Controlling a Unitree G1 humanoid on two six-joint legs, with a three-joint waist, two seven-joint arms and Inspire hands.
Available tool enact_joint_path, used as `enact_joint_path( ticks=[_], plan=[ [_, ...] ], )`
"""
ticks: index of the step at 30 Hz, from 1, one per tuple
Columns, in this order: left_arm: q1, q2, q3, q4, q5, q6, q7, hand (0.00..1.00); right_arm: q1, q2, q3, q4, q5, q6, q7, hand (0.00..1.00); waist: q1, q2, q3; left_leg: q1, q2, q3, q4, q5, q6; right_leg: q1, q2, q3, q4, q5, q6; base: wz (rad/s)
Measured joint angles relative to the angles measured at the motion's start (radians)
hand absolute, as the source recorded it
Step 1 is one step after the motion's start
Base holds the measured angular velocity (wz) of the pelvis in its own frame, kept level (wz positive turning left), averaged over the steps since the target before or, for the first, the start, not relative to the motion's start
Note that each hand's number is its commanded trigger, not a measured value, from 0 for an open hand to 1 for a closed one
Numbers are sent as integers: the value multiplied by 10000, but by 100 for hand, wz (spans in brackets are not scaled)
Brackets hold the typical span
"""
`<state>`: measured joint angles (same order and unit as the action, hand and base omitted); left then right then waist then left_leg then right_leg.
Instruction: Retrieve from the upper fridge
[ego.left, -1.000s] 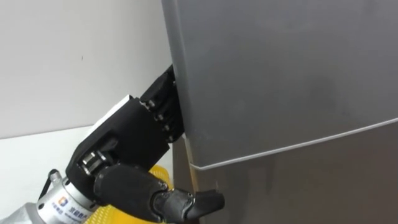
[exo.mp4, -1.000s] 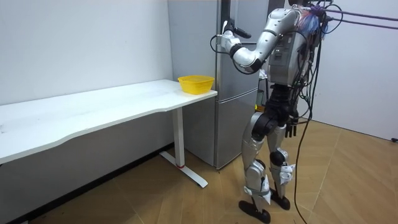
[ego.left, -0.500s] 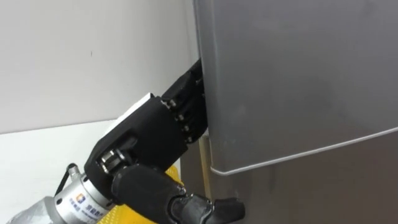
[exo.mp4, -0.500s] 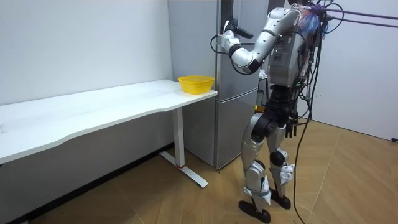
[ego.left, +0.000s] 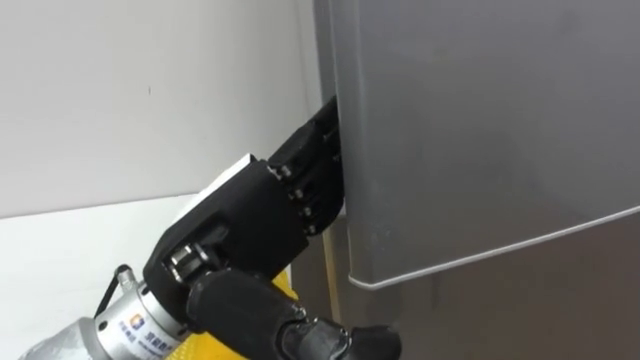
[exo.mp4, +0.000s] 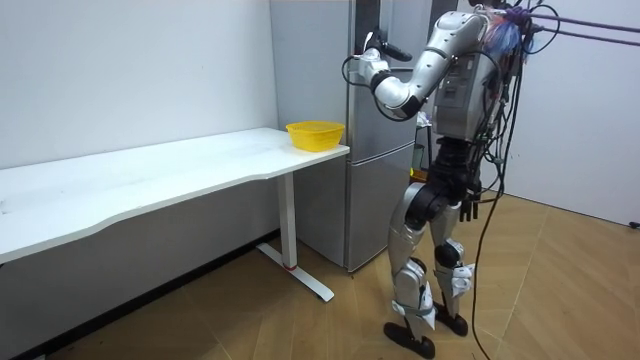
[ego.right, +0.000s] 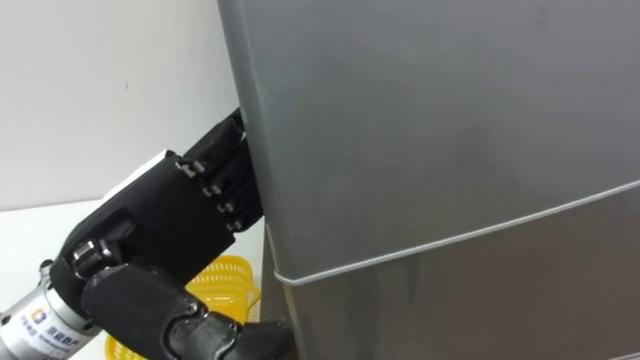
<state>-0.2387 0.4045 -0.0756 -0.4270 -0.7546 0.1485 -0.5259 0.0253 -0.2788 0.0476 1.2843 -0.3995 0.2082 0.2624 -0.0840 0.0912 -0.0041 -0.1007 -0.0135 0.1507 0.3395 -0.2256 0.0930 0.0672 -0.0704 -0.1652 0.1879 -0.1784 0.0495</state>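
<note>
White wall (ego.left: 150, 100) lies to the left of my robot hand, and beneath that the white worktop (ego.left: 60, 250) runs off behind my wrist. Just below the robot hand, partly covered by it, sits a yellow ribbed basket (ego.right: 225, 275) at the worktop's near end, next to the fridge.

My left robot hand (ego.left: 245, 225) is raised with its black back turned up toward me. Its front part goes out of sight behind the left edge of the grey upper fridge door (ego.left: 480, 130), so I cannot tell whether it is clenched on that edge or released. The thumb (ego.left: 340, 342) points right, below the door's lower left corner.

To the right of the robot hand, the upper fridge door is a plain grey panel. A pale seam slants along its bottom edge, and under the seam begins the lower door (ego.left: 520, 300). I cannot tell whether the upper door is ajar or fully closed.

From the room view I stand upright on the wooden floor (exo.mp4: 250, 320) facing the fridge (exo.mp4: 320, 60), with my left arm lifted to the top part of the fridge.
</note>
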Motion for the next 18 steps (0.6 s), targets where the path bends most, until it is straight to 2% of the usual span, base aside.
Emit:
enact_joint_path(
  ticks=[12,18],
  plan=[
    [0,-36,-258,-79,0,0,-297,0,25,-1,49,-1,-17,-106,10,0,3,24,-24,-20,0,11,50,65,112,-6,-10,11,-7,167,53,0],
    [1,-58,-614,-301,-1,1,-464,0,36,-2,69,1,-13,-107,-14,0,53,48,-41,-8,-1,24,49,111,183,-6,-15,15,-5,279,75,0]
  ],
)
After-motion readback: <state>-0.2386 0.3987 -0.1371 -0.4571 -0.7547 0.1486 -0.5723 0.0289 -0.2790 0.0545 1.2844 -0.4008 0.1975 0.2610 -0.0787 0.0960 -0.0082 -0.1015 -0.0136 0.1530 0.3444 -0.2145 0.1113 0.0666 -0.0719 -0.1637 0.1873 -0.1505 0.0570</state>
